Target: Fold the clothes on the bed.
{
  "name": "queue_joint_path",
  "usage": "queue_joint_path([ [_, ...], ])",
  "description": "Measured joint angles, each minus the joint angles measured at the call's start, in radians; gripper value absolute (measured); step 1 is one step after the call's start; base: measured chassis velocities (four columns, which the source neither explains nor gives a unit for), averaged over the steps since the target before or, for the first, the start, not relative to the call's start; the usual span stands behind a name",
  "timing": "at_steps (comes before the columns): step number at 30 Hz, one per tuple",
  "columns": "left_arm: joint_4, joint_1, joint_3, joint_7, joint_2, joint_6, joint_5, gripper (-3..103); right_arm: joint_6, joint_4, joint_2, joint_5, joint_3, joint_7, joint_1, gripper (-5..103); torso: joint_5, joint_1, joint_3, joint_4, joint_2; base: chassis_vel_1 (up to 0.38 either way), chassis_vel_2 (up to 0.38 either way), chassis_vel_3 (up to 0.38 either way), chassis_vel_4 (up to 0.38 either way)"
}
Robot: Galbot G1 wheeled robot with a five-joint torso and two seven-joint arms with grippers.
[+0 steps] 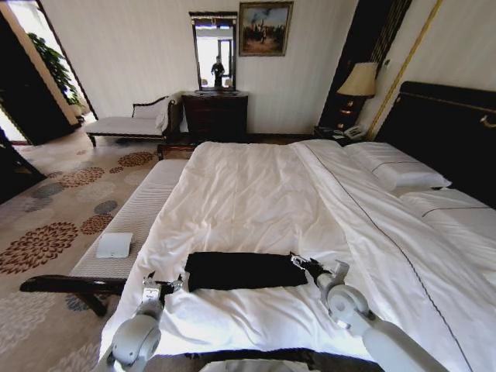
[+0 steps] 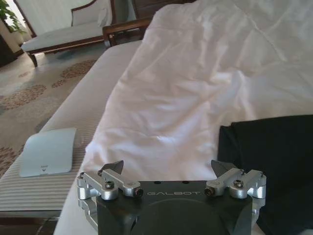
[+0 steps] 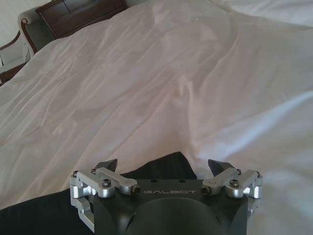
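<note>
Black folded clothes flat on white bed, near edge — pale bench left, white pad atop. Left gripper and right gripper flanking its ends — both spread.

Pale striped walls ahead of me. Dark wooden dresser against the far wall, mirror above it, framed painting just beside the mirror. Chaise left of the dresser, bright doorway beyond it. Lamp on a nightstand in the far right corner. Beige carpet with brown flower patterns. Pale bench on my left, white pad lying on it.
</note>
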Motion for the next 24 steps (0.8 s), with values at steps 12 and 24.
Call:
queue_joint_path([
  [12,-0.006,0.018,-0.014,-0.023,-0.013,0.008,-0.013,100,0.037,-0.07,0.031,0.008,0.03,-0.114,0.0,89,-0.0003,0.0,0.0,0.0001,0.0,0.0,0.0,0.0,0.0],
  [24,0.004,0.015,-0.002,-0.033,-0.013,0.013,-0.014,100,0.043,-0.094,0.033,-0.041,0.021,-0.134,-0.015,50,-0.0003,0.0,0.0,0.0,0.0,0.0,0.0,0.0,0.0],
])
